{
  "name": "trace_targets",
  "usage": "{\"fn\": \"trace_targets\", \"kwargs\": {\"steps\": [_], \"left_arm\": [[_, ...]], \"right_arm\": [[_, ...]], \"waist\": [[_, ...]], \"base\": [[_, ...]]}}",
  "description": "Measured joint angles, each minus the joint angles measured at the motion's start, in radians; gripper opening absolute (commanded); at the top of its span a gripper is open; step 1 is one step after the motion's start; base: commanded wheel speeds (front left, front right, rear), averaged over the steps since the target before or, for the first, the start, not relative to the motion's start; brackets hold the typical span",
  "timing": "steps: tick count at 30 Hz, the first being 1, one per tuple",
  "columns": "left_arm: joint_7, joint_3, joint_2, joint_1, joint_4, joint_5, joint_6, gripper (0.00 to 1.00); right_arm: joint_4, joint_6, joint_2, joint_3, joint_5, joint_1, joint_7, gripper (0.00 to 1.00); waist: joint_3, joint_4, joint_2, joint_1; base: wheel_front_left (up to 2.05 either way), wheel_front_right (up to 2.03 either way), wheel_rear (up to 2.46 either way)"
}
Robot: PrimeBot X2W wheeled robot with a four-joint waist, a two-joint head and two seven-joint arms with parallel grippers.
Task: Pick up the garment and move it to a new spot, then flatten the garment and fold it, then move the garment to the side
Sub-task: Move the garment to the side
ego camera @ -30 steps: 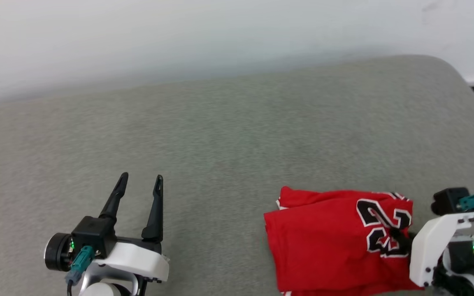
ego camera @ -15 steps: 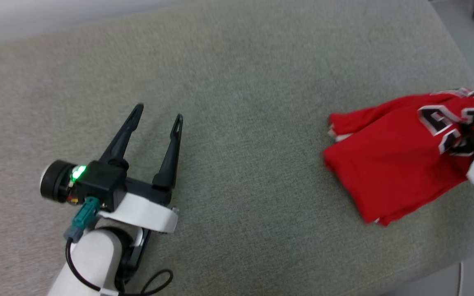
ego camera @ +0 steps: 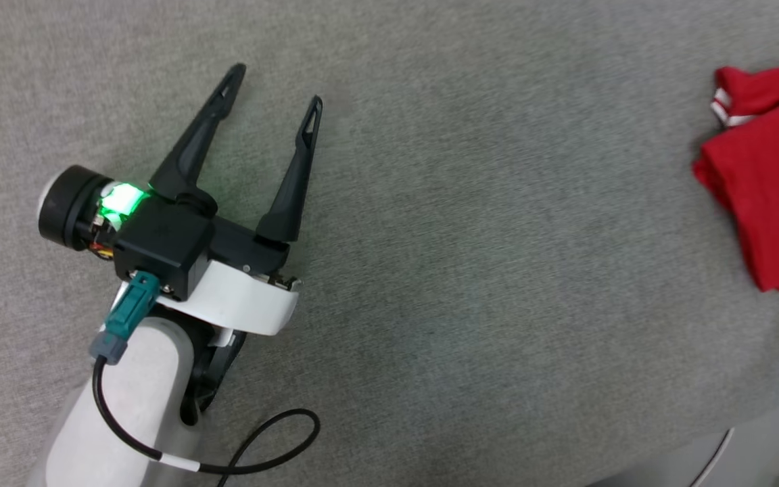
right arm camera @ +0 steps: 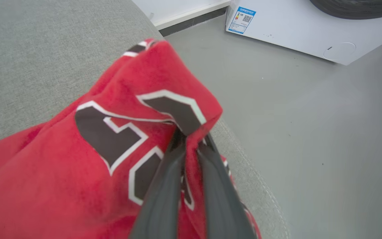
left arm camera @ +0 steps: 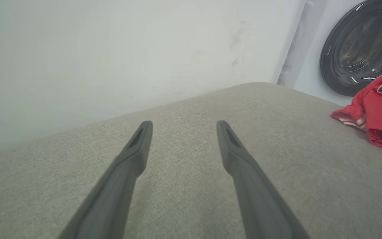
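Here, in the head view, the left gripper (ego camera: 276,84) hangs over the grey cushion (ego camera: 464,237) with its two dark fingers spread wide and nothing between them. A black cable (ego camera: 254,439) loops beside its pale forearm. The garment (ego camera: 775,203) lies bunched at the right edge of that view, well apart from the left gripper, with a white-striped cuff showing at its upper corner.

In the left wrist view, the same fingers point along the cushion toward a pale wall (left arm camera: 111,49), parted and empty. The garment (left arm camera: 381,113) sits on the cushion at the right, and behind it is a washing machine's round dark door (left arm camera: 360,49).

In the right wrist view, the right gripper (right arm camera: 191,136) is pinched tight on the garment (right arm camera: 45,166), with its fingertips buried in a fold of red cloth right at the black-and-white number (creased, so hard to read whole). The cloth is near the cushion's edge. Beyond it are a grey floor (right arm camera: 310,132) and a white appliance (right arm camera: 293,30).
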Motion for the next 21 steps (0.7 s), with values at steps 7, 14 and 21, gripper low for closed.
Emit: {"fn": "trace_targets", "kwargs": {"steps": [7, 14, 21], "left_arm": [[0.003, -0.006, 0.005, -0.013, -0.005, 0.007, 0.002, 1.00], [-0.032, -0.004, -0.007, 0.013, 0.037, -0.007, 0.022, 1.00], [-0.087, 0.010, -0.040, 0.092, 0.101, -0.053, 0.056, 1.00]], "right_arm": [[0.078, 0.000, 0.032, -0.045, -0.062, -0.017, -0.081, 1.00], [0.090, 0.000, 0.053, -0.097, -0.138, -0.013, -0.240, 1.00], [0.003, 0.000, 0.099, -0.075, -0.196, 0.076, -0.377, 1.00]], "waist": [[0.036, 0.026, 0.0000, 0.0000], [-0.016, 0.043, 0.0000, -0.0001], [-0.116, 0.063, 0.0000, -0.0003]], "base": [[0.00, 0.00, 0.00], [0.00, 0.00, 0.00], [0.00, 0.00, 0.00]]}}
